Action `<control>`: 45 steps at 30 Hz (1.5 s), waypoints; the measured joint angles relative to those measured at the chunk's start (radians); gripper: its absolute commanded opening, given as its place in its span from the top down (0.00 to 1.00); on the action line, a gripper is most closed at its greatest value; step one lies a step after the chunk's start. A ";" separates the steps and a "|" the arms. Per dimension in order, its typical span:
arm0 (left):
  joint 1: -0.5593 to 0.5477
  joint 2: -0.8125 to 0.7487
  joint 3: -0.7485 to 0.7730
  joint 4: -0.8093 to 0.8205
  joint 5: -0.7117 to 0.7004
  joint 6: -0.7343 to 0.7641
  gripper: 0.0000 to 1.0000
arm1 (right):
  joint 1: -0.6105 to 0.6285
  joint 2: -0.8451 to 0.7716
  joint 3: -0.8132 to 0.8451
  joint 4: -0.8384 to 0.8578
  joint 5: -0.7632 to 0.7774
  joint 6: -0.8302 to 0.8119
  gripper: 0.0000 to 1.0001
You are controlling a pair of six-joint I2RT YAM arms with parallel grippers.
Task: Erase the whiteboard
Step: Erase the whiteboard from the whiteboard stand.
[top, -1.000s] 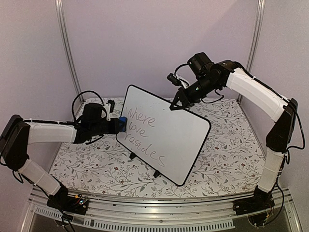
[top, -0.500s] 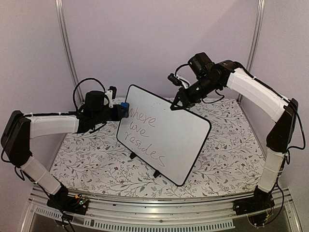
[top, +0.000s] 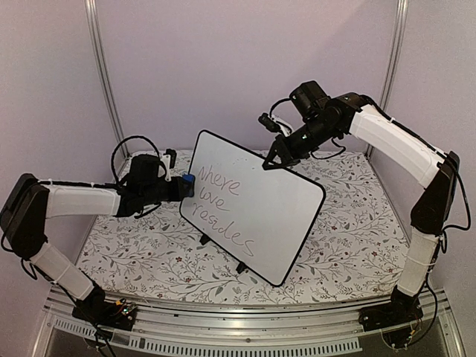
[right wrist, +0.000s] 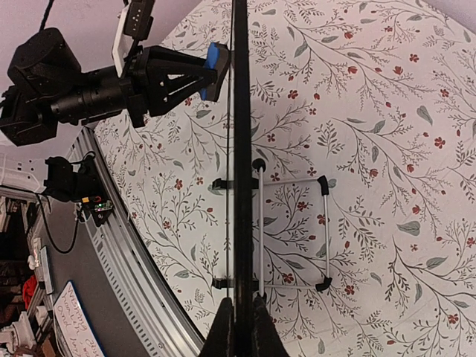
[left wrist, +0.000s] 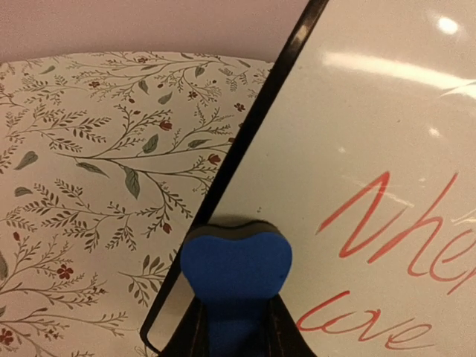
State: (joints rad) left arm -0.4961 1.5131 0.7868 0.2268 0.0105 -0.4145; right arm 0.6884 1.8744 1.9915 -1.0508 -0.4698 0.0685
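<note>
Eraser [left wrist: 235, 268] at whiteboard's [top: 286, 223] left edge.
I have the eraser clamped in left pincer [left wrist: 236, 327]; right pincer [top: 274, 161] clamps board's top rim.

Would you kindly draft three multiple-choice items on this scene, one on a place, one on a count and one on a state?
1. Where is the eraser?
A. at the board's left edge
B. at its bottom edge
C. at its right corner

2. How many lines of writing does the board bear?
A. one
B. three
C. five

3. How does the right gripper stand?
A. open above the board
B. shut on the board's top edge
C. shut, clear of the board

Key:
1 A, the blue block sits against the left rim.
2 B, three words stand one under another.
3 B, the right wrist view shows it pinching the rim.
</note>
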 measured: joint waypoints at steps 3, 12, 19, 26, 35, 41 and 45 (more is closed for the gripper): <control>0.000 0.000 -0.006 0.001 0.000 -0.005 1.00 | 0.000 -0.002 -0.002 0.001 0.000 0.000 1.00; -0.002 0.000 0.031 -0.019 0.018 0.014 1.00 | 0.000 -0.003 -0.003 0.000 0.001 0.002 1.00; -0.009 0.000 0.104 -0.018 0.051 0.045 1.00 | 0.001 -0.003 -0.004 0.001 -0.002 -0.002 1.00; -0.031 0.000 0.097 -0.016 0.048 0.055 1.00 | 0.001 -0.003 -0.005 0.002 -0.002 -0.002 1.00; -0.041 -0.014 -0.013 0.023 0.040 0.034 1.00 | 0.001 -0.004 -0.005 0.002 0.002 -0.001 1.00; -0.042 -0.015 -0.037 0.023 0.033 0.028 1.00 | 0.001 -0.008 -0.012 0.003 0.003 0.000 1.00; -0.042 -0.015 -0.029 0.014 0.033 0.029 1.00 | 0.001 -0.010 -0.014 0.005 0.004 0.001 1.00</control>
State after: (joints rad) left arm -0.5381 1.4982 0.7582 0.2405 0.0433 -0.3859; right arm 0.6891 1.8645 1.9770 -1.0462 -0.4660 0.0696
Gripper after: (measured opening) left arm 0.189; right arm 0.032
